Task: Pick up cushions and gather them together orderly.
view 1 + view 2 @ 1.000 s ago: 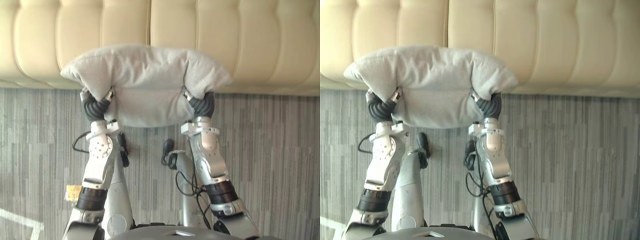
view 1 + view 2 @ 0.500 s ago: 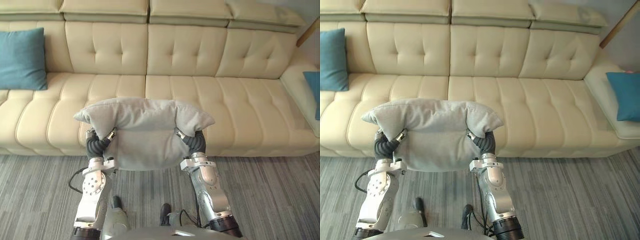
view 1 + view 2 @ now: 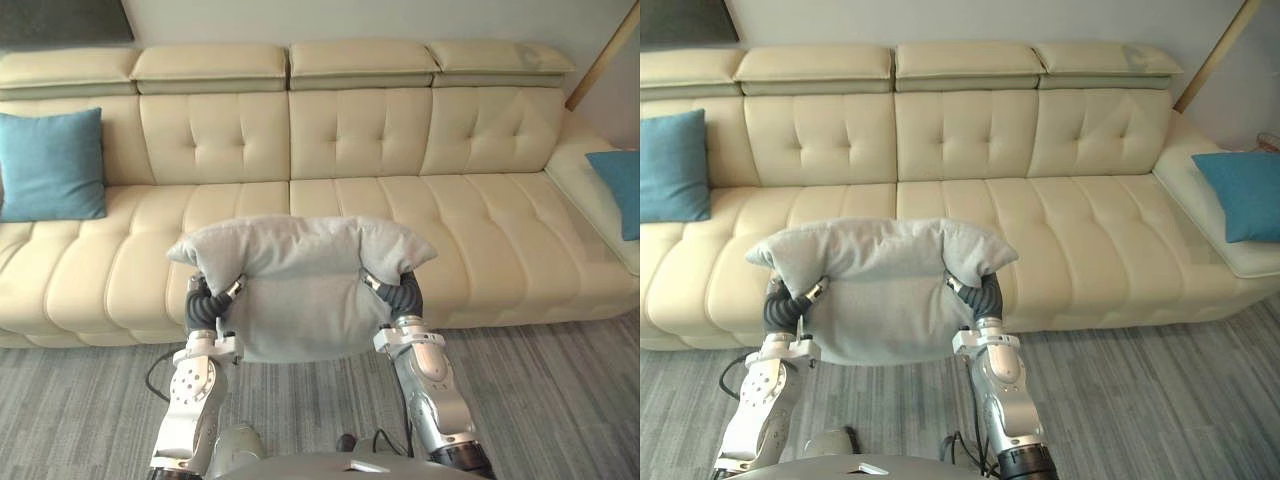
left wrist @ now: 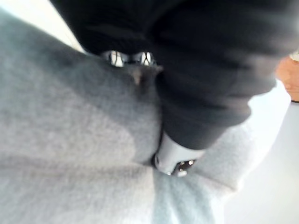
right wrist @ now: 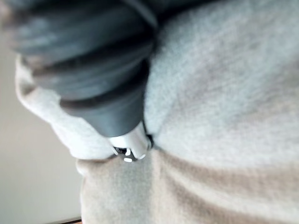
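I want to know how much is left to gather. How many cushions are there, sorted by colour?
Grey fabric cushion, held up between the left hand and the right hand: 1
Teal square cushions, one at each end of the cream tufted leather sofa: 2
Total: 3

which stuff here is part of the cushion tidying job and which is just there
Part of the job:
- grey cushion, carried between the left hand and the right hand
- left blue cushion and right blue cushion, at opposite ends of the sofa

Just there:
- sofa
- carpet
- wooden pole by the wall
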Robot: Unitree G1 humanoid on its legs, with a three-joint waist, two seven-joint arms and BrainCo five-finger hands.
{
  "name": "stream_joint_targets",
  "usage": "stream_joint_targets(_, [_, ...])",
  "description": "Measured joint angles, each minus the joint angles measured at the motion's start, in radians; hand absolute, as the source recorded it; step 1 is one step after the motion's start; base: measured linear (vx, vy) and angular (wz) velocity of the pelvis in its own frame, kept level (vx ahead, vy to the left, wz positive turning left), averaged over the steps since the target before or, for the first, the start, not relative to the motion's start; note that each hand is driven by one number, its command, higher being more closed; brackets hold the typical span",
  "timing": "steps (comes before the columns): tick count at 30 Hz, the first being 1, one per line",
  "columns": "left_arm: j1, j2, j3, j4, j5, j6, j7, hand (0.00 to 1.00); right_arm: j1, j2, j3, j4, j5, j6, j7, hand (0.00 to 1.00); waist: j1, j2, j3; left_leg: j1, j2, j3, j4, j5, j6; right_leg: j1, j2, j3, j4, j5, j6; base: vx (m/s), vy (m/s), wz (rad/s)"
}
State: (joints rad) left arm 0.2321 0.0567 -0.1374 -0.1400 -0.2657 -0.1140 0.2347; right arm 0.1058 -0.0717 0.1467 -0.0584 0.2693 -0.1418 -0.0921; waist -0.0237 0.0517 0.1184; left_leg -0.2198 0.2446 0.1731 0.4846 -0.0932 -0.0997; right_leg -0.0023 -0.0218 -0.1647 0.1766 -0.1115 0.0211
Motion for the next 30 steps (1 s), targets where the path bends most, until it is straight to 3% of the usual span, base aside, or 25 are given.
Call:
stream_joint_targets(1, [0.001,0.0,-0.003,0.0,-0.004,0.001,-0.001,1.0,0.001,-0.001,-0.003,0.0,0.003,0.0,0.0,1.0,-0.001,0.003,0.001,-0.011,-0.001,-0.002,0.01,0.009,-0.013,-0.001,-0.004,0.003,-0.002,-0.001,-0.003,-0.03,0.042,0.15])
stream_joint_targets(2, [-0.003,0.002,-0.004,0.0,-0.006,0.003,-0.004,1.0,0.001,-0.002,-0.014,-0.001,0.011,0.0,-0.002,1.0,-0.002,-0.003,0.003,-0.053,-0.018,-0.001,0.023,0.057,-0.03,-0.007,-0.024,0.018,-0.018,0.001,-0.007,-0.02,0.074,0.18])
stream_joint_targets(6, [-0.001,-0.002,-0.001,0.004,-0.006,0.004,-0.021,1.0,-0.016,-0.018,-0.013,-0.006,0.017,0.0,-0.012,1.0,0.004,-0.003,0.011,-0.063,-0.08,-0.003,-0.128,0.016,-0.026,-0.031,-0.084,0.053,-0.02,0.001,-0.006,0.02,0.142,0.09])
stream_joint_targets(8, [0.006,-0.006,0.01,0.004,-0.006,0.004,-0.021,1.0,-0.042,-0.021,-0.007,0.003,0.017,0.0,-0.017,1.0,0.02,0.014,0.012,-0.046,-0.092,-0.081,-0.304,0.041,-0.049,-0.032,-0.094,0.087,-0.035,-0.011,0.015,0.11,0.291,-0.22])
stream_joint_targets(9, [0.008,-0.024,0.03,0.006,-0.006,0.004,-0.021,1.0,-0.071,-0.024,0.002,0.015,0.017,0.0,-0.017,1.0,0.028,0.035,0.021,-0.025,-0.097,-0.087,-0.325,0.081,-0.088,-0.013,-0.09,0.115,-0.073,-0.012,0.026,0.19,0.271,-0.4])
stream_joint_targets(11, [0.013,-0.031,0.067,0.004,-0.006,0.003,-0.02,1.0,-0.109,-0.02,0.024,0.052,0.016,0.001,-0.016,1.0,0.031,0.025,0.026,-0.08,-0.107,-0.092,-0.201,0.049,-0.048,0.006,-0.076,0.16,-0.037,-0.028,0.024,0.31,0.256,-0.25])
stream_joint_targets(12, [0.016,-0.022,0.091,0.002,-0.006,0.003,-0.019,1.0,-0.122,-0.016,0.042,0.072,0.016,0.001,-0.011,1.0,0.039,-0.01,0.03,-0.1,-0.134,-0.078,-0.114,0.003,-0.013,0.022,-0.107,0.175,-0.034,-0.056,0.067,0.29,0.201,-0.12])
stream_joint_targets(15, [0.035,-0.02,0.101,-0.009,-0.006,-0.001,-0.02,1.0,-0.126,-0.014,0.048,0.079,0.013,0.004,0.01,1.0,0.059,-0.035,0.018,-0.126,-0.174,-0.022,-0.053,-0.058,0.033,-0.007,-0.16,0.222,-0.029,-0.08,0.093,0.22,0.221,-0.38])
stream_joint_targets(18, [0.036,-0.02,0.089,-0.01,-0.007,-0.004,-0.021,1.0,-0.11,-0.016,0.042,0.078,0.014,0.007,0.021,1.0,0.055,-0.054,0.003,-0.168,-0.211,0.054,0.017,-0.141,0.083,-0.049,-0.226,0.27,-0.024,-0.072,0.119,0.25,0.232,-0.47])
stream_joint_targets(21, [0.035,-0.017,0.09,-0.01,-0.009,-0.004,-0.02,1.0,-0.104,-0.015,0.046,0.08,0.008,0.02,0.022,1.0,0.063,-0.067,-0.006,-0.142,-0.211,0.11,0.023,-0.183,0.132,-0.168,-0.233,0.293,0.203,-0.072,0.169,0.3,0.195,-0.53])
stream_joint_targets(22, [0.037,-0.01,0.086,-0.01,-0.011,-0.002,-0.019,1.0,-0.104,-0.015,0.046,0.083,0.006,0.02,0.022,1.0,0.054,-0.069,-0.006,-0.102,-0.213,0.126,0.016,-0.193,0.155,-0.243,-0.228,0.287,0.402,-0.053,0.212,0.35,0.11,-0.27])
stream_joint_targets(23, [0.046,-0.006,0.08,-0.01,-0.014,-0.002,-0.018,1.0,-0.104,-0.014,0.045,0.098,0.0,0.019,0.023,1.0,0.053,-0.069,-0.005,-0.045,-0.219,0.129,-0.005,-0.203,0.173,-0.278,-0.232,0.269,0.511,0.003,0.18,0.44,0.121,-0.2])
stream_joint_targets(24, [0.051,-0.003,0.074,-0.01,-0.014,-0.002,-0.016,1.0,-0.105,-0.013,0.045,0.117,-0.001,0.018,0.023,1.0,0.049,-0.069,-0.005,-0.002,-0.219,0.127,-0.029,-0.205,0.176,-0.284,-0.232,0.252,0.565,0.017,0.142,0.39,0.069,-0.12])
stream_joint_targets(26, [0.051,0.005,0.069,-0.01,-0.014,-0.004,-0.014,1.0,-0.107,-0.003,0.037,0.153,-0.001,0.018,0.025,1.0,0.044,-0.069,-0.011,0.098,-0.214,0.117,-0.119,-0.202,0.171,-0.336,-0.205,0.175,0.679,-0.087,0.055,0.4,0.013,-0.02])
stream_joint_targets(28, [0.043,0.004,0.069,-0.01,-0.015,-0.005,-0.007,1.0,-0.108,0.005,0.031,0.154,0.0,0.018,0.026,1.0,0.03,-0.065,-0.009,0.155,-0.198,0.103,-0.169,-0.195,0.16,-0.391,-0.148,0.112,0.632,-0.148,0.026,0.4,-0.086,0.11])
stream_joint_targets(29, [0.043,0.003,0.069,-0.009,-0.015,-0.005,-0.006,1.0,-0.108,0.003,0.031,0.155,0.001,0.019,0.028,1.0,0.02,-0.064,-0.009,0.193,-0.191,0.098,-0.196,-0.193,0.155,-0.424,-0.103,0.088,0.541,-0.153,0.012,0.41,-0.154,0.16])
stream_joint_targets(30, [0.043,0.0,0.069,-0.006,-0.015,-0.005,-0.006,1.0,-0.108,0.002,0.03,0.155,0.001,0.019,0.028,1.0,0.013,-0.064,-0.009,0.218,-0.184,0.096,-0.201,-0.194,0.148,-0.435,-0.049,0.089,0.404,-0.113,-0.009,0.46,-0.162,0.17])
